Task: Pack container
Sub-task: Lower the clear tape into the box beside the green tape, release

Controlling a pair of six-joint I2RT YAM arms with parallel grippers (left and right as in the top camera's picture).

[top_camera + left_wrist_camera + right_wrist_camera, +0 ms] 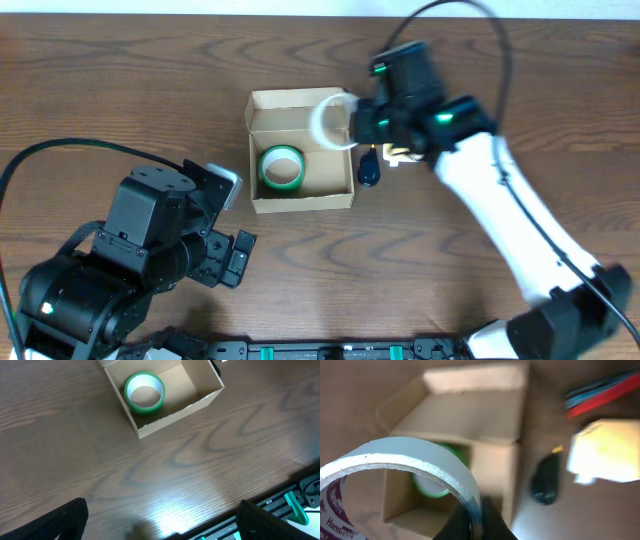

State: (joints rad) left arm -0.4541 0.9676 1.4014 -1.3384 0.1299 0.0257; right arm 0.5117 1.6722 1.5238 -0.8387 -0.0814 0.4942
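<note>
Dark wood-grain counter fills every view. The container sits near its middle, top open, its lid flap folded back. Inside the container a green tape roll lies flat on the floor, close to the wall that faces the left arm.

The right pincer is above the container's far corner on the right arm's side. Its fingers are closed on the wall of a pale tape roll with dark red lettering on its inner face. That roll hangs tilted over the container's rim, clear of the green roll below.

Just beside the container's outer wall on the same side lies a small dark object, too blurred to identify. Past it are a pale yellow item and some red and blue objects, also blurred.

The left pincer is well apart from the container on the opposite side, above bare wood. Its fingers are spread wide with nothing between them.
</note>
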